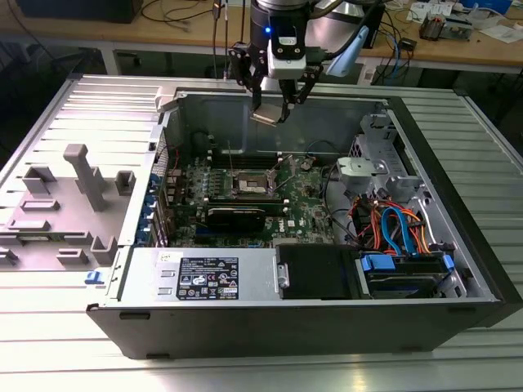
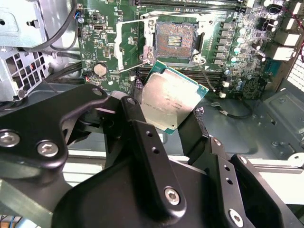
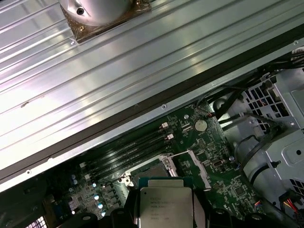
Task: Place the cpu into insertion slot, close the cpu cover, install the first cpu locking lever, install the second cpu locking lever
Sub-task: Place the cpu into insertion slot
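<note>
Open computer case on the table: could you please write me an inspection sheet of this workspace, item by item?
Surface: ribbed metal table carrying an open computer case.
Job's things: cpu held tilted above the motherboard; insertion slot empty; cpu cover swung open.
Clutter: grey plastic fixtures at the exterior view's left.
Grippers: claw shut on the cpu's edges.
Cables: orange and blue cables inside the case, apart from the slot.
Surroundings: wooden bench behind, with wires and small items on it.
</note>
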`<state>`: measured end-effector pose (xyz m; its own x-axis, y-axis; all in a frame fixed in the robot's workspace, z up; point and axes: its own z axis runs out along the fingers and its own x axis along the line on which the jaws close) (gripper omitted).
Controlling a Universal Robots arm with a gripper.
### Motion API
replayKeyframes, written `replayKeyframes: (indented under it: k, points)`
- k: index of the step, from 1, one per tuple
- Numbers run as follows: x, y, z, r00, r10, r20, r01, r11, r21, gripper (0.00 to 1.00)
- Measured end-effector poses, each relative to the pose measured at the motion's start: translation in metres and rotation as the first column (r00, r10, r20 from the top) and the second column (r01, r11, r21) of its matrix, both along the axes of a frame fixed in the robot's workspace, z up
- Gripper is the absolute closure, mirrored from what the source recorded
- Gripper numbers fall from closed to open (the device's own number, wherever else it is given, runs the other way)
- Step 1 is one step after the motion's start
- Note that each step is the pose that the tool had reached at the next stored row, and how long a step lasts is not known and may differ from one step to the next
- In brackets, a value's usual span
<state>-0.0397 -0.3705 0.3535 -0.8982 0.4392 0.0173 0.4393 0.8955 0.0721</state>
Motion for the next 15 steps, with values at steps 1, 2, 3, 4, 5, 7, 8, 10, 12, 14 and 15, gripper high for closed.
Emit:
replayKeyframes:
  k: [1, 2, 3, 4, 5, 7, 8, 10, 12, 14, 15]
  points:
    - [0.0000, 0.0000, 0.0000, 1.0000, -0.001, 0.0000, 0.001, 1.0000, 0.0000, 0.45]
    - [0.0000, 0.0000, 0.0000, 1.0000, -0.006, 0.0000, 0.006, 1.0000, -0.0001, 0.45]
    - [0.0001, 0.0000, -0.0001, 0.9999, -0.014, 0.0000, 0.014, 0.9999, -0.0001, 0.45]
    - [0.0001, 0.0000, -0.0003, 0.9997, -0.022, 0.0000, 0.022, 0.9997, -0.0001, 0.45]
    - [0.0000, 0.0000, -0.0007, 0.9992, -0.041, 0.0000, 0.041, 0.9992, -0.0002, 0.45]
    - [0.0000, 0.0000, -0.0014, 0.9980, -0.062, -0.0001, 0.062, 0.9980, -0.0004, 0.45]
    - [0.0000, 0.0000, -0.0019, 0.9972, -0.075, 0.0000, 0.075, 0.9972, -0.0003, 0.45]
    - [0.0000, 0.0000, -0.0032, 0.9940, -0.109, 0.0000, 0.109, 0.9940, -0.0004, 0.45]
    - [0.0000, 0.0000, -0.0043, 0.9902, -0.139, 0.0000, 0.139, 0.9902, -0.0005, 0.45]
    - [0.0000, 0.0000, -0.0053, 0.9866, -0.163, 0.0000, 0.163, 0.9866, -0.0004, 0.45]
    - [0.0000, 0.0000, -0.0057, 0.9848, -0.174, 0.0000, 0.174, 0.9848, -0.0005, 0.45]
